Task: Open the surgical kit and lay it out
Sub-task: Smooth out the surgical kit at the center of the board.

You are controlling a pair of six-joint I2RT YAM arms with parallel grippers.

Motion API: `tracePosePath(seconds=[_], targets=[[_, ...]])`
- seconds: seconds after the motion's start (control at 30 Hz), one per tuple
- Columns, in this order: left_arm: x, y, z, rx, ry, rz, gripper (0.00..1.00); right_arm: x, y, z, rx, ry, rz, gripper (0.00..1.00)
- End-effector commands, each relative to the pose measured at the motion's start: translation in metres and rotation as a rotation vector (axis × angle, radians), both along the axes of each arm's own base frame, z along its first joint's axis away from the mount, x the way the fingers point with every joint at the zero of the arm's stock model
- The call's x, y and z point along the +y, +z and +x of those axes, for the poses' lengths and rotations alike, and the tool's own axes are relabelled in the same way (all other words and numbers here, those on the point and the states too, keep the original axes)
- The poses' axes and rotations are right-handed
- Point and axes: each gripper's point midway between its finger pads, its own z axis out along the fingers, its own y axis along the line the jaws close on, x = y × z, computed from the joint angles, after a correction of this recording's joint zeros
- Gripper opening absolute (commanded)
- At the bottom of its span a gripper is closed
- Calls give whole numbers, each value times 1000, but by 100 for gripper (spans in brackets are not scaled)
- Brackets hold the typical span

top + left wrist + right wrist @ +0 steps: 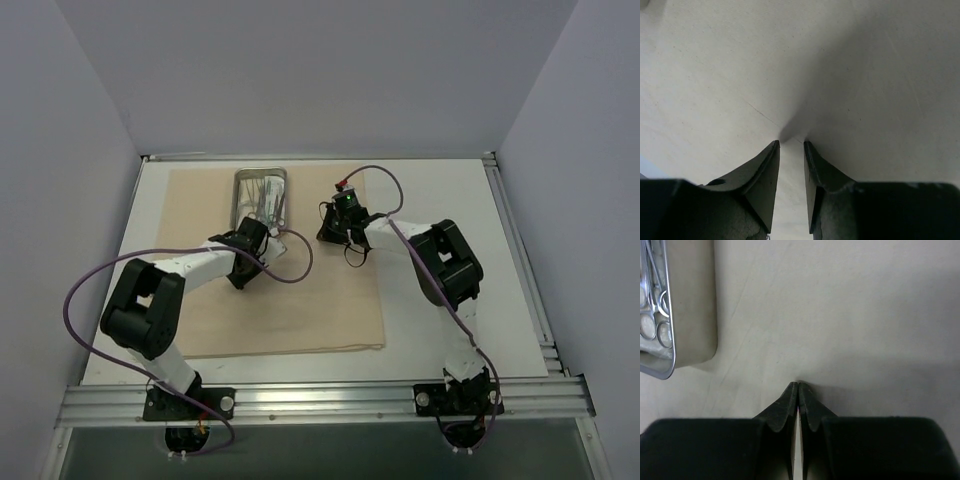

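The cloth point(300, 310) lies spread on the worktop point(440, 200), with the tray point(238, 195) of instruments on its far part. The left end effector point(791, 144), near the tray's near end, rests its tips on the cloth, jaws narrowly apart and holding nothing. The right end effector point(798, 385), right of the tray, is fully closed, tips on cloth.
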Motion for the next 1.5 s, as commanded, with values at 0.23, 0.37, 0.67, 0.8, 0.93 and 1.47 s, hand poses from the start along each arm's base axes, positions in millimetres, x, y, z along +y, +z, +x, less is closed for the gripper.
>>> tracePosePath(seconds=[0.23, 0.37, 0.67, 0.8, 0.93, 1.47], targets=[[36, -25, -44, 109, -200, 305, 35, -82, -4, 17, 19, -219, -84, 0], [-8, 6, -50, 101, -190, 31, 38, -82, 24, 18, -37, -194, -104, 0], [-2, 122, 1, -149, 55, -368, 45, 44, 87, -50, -198, 186, -17, 0], [60, 98, 25, -144, 297, -327, 45, 81, 69, -80, -155, 267, 66, 0], [91, 59, 33, -87, 444, -243, 44, 82, 29, -115, -56, 335, 5, 0], [141, -22, 39, 8, 581, -79, 44, -88, -27, -255, 281, 134, -272, 0]])
